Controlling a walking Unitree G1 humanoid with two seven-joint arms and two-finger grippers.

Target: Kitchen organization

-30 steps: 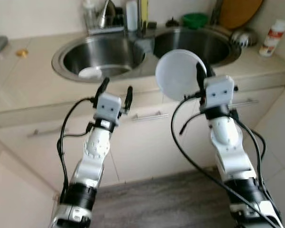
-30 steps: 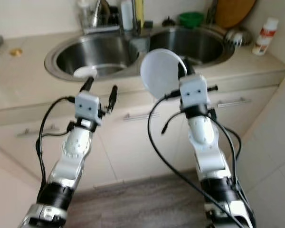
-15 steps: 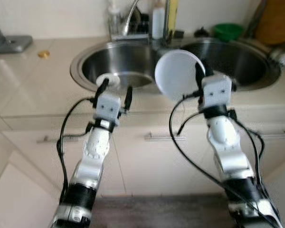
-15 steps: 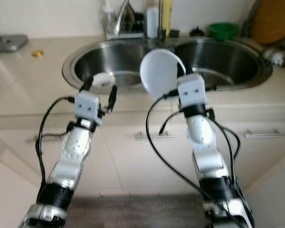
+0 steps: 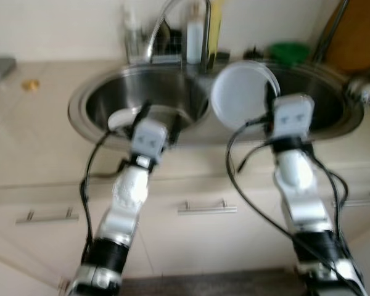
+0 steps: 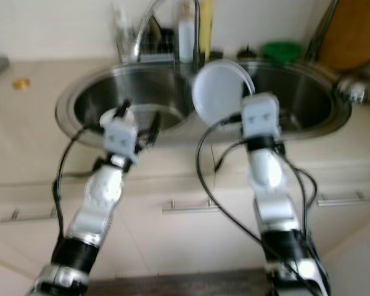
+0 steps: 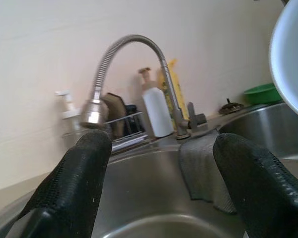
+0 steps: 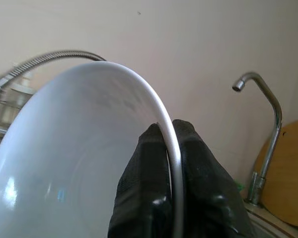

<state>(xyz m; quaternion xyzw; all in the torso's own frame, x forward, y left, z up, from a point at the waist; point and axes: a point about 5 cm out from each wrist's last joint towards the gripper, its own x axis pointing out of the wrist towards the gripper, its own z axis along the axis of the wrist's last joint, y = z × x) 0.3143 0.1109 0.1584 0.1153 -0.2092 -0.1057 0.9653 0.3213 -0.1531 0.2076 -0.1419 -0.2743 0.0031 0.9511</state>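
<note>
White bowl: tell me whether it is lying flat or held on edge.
Held on edge. The right gripper pinches the white bowl by its rim, upright above the sink.

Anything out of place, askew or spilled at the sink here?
Nothing spilled or damaged stands out. The right gripper pinches the white bowl by its rim, held on edge above the double sink. The left gripper is open over the left basin.

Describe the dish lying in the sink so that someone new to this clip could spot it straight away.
Find the steel double sink set in the beige counter and look into its left basin, under the curved flexible tap. The small white dish lies low in that basin, just beyond the left hand. Unlike the large round white bowl pinched upright in the right hand, it lies flat in the basin.
</note>
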